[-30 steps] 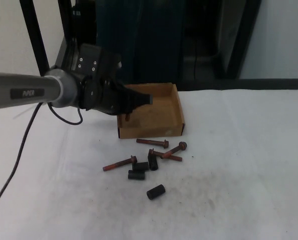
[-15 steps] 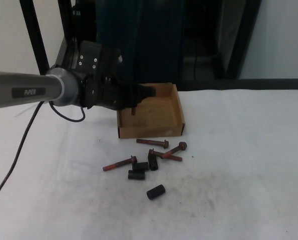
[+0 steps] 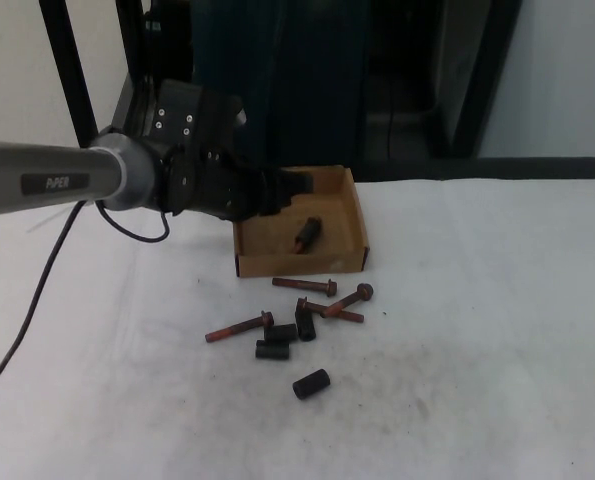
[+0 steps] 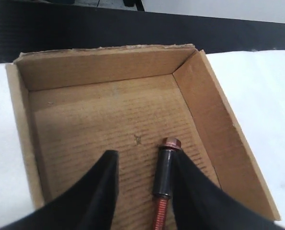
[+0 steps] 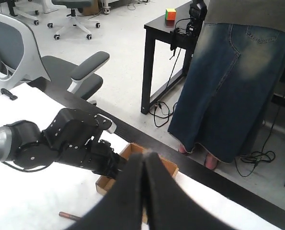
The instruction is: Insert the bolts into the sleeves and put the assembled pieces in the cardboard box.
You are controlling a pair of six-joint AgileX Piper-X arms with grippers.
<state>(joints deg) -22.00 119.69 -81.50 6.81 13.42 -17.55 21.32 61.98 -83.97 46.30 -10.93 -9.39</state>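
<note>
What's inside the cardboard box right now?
One assembled piece, a bolt in a black sleeve, lies on the floor of the cardboard box, below the fingers of the open left tool. Those fingers cover part of the near floor.

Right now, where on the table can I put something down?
The bench right of the cardboard box and the loose bolts is bare. So is the near strip this side of the lone sleeve. It's crowded just in front of the box, and the left gripper hangs over the box.
</note>
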